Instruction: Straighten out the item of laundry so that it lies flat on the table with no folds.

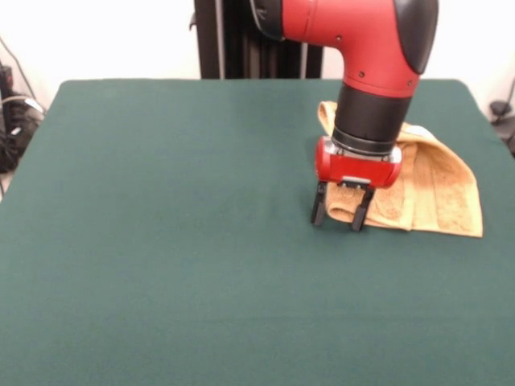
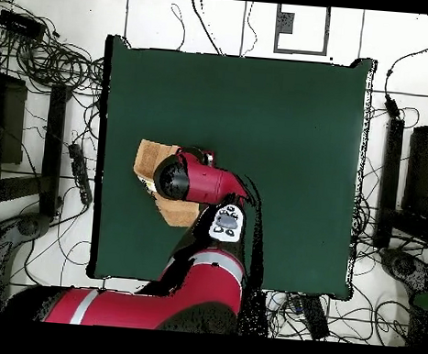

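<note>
**Green desk, towel doubled over: lining up the first pinch**

Nearest the front camera, nothing but bare dark green desk [image 1: 161,273]. Further back and to the picture's right, lowered onto the cloth with jaws open. One black fingertip [image 1: 319,217] planted on the desk just outside the towel [image 1: 438,193], the other on the towel's nearest corner. Not clamped yet: a lip of orange-tan terry showing in the gap between them.

Behind the jaws, lying in a doubled-over heap rather than flat. Rises in a soft ridge towards the far side and tapers to a squarer corner at the right. Paler bands running along the near part. A white tag to be seen. Further back again, partly hidden by the red and black arm [image 1: 362,48] coming down over it.

From overhead, peeks out [image 2: 148,156] from under the arm, close to the left edge of the desk [image 2: 295,126] in that view, with wide open green beyond.

Judged as the grasp stage, with no unfolding done yet. Calls next for closing on the corner, ideally the top layer only, then lifting a little. After that, for drawing it out over the bare green, away from the fold. Cannot tell how many layers sit between the jaws; taking all of them would likely drag the whole heap along.
</note>
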### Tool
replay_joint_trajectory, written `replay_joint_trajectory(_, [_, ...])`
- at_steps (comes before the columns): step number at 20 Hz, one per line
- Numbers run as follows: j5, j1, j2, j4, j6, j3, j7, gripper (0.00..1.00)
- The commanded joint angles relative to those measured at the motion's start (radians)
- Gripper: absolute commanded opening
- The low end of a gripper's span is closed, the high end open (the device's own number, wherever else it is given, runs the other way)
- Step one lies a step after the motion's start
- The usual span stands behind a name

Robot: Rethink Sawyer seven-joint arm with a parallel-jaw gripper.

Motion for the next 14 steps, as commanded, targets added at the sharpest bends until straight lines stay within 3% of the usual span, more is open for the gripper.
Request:
replay_joint_trajectory(1, [0.004, 0.049, 0.067, 0.068, 0.042, 0.069, 0.181, 1.00])
replay_joint_trajectory(14, [0.009, 0.048, 0.062, 0.068, 0.059, 0.071, 0.182, 1.00])
